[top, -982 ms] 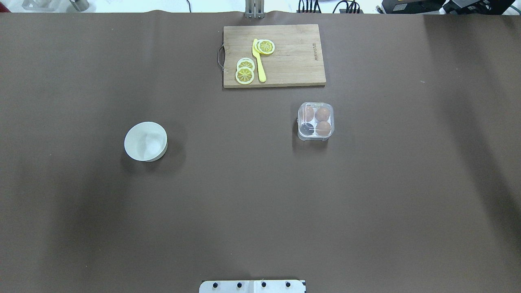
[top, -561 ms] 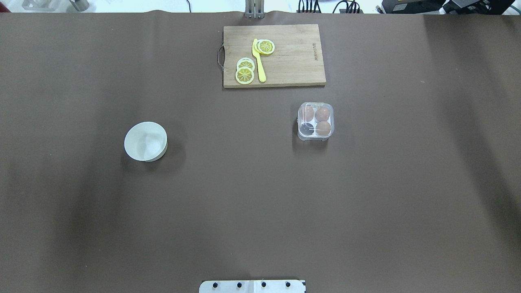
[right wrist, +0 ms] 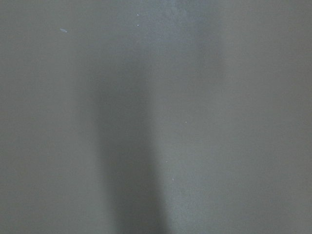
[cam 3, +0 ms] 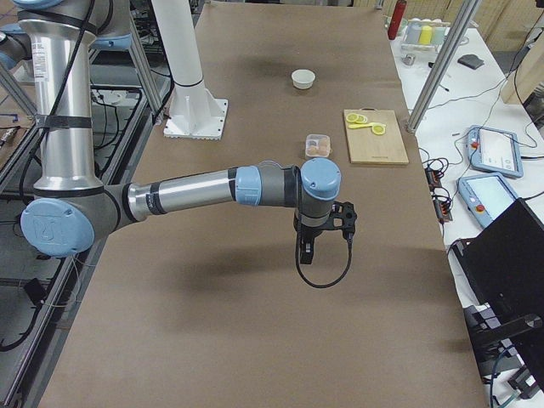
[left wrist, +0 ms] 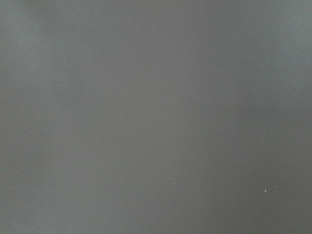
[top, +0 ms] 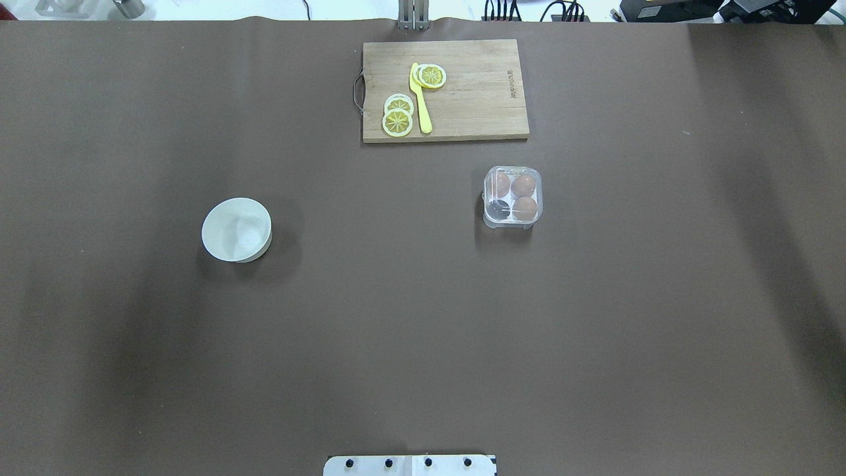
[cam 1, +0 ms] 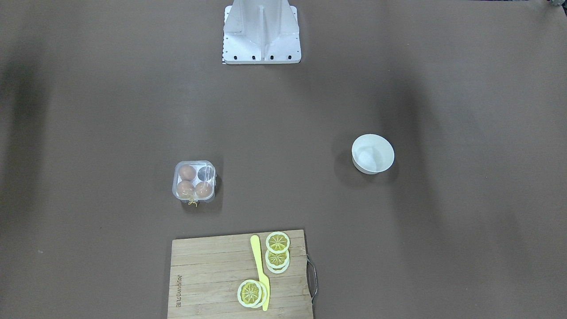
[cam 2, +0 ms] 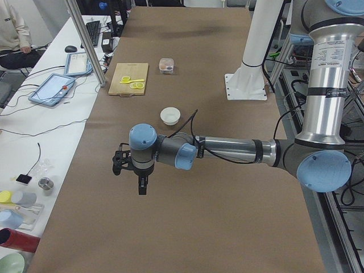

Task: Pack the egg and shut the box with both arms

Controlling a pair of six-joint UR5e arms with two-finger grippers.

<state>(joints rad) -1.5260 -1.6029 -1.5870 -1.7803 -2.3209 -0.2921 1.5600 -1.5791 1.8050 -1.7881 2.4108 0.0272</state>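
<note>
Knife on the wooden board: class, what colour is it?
The knife is plain yellow, clearest in the exterior front-facing view.

Eggs (top: 502, 184) (top: 524, 185) (top: 525, 208): three. Clear box (top: 509, 224): one. White bowl (top: 236, 229): one. Wooden cutting board (top: 476, 99): one. Yellow knife (top: 420, 106): one. Lemon slices (top: 397, 123): at least four, overlapping, exact count unclear. Robot arms (cam 2: 227, 149) (cam 3: 187, 194): two. White stand (cam 1: 261, 31): one.

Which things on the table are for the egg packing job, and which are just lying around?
For the job: box; eggs inside it; left arm; right arm.
Just lying about: bowl; cutting board; lemon slices; knife.
</note>
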